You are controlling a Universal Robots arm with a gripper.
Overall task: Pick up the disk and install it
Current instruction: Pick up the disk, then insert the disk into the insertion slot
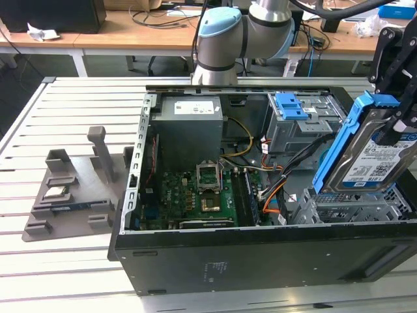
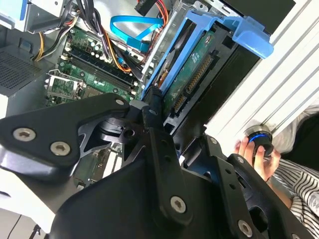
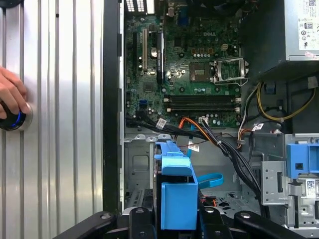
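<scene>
The disk [image 1: 362, 160], a silver hard drive with a white-and-blue label in a blue plastic carrier, hangs steeply tilted over the metal drive cage [image 1: 355, 210] at the exterior view's right end of the open computer case [image 1: 260, 257]. My black gripper [image 1: 399, 127] is shut on its upper end. In the second wrist view the disk [image 2: 197, 69] shows its circuit-board side and connector, with my gripper [image 2: 172, 122] clamped on its near end. The first wrist view looks down along the carrier [image 3: 175, 194], which sits between my fingers [image 3: 137, 219] above the cage floor.
A grey power supply box [image 1: 190, 130], the green motherboard [image 1: 195, 195] and orange and black cables [image 1: 277, 186] lie inside the case. A blue latch piece [image 1: 291, 105] sits on the rear bay. A grey fixture [image 1: 65, 189] stands at the exterior view's left. A hand [image 3: 10, 97] rests on a knob.
</scene>
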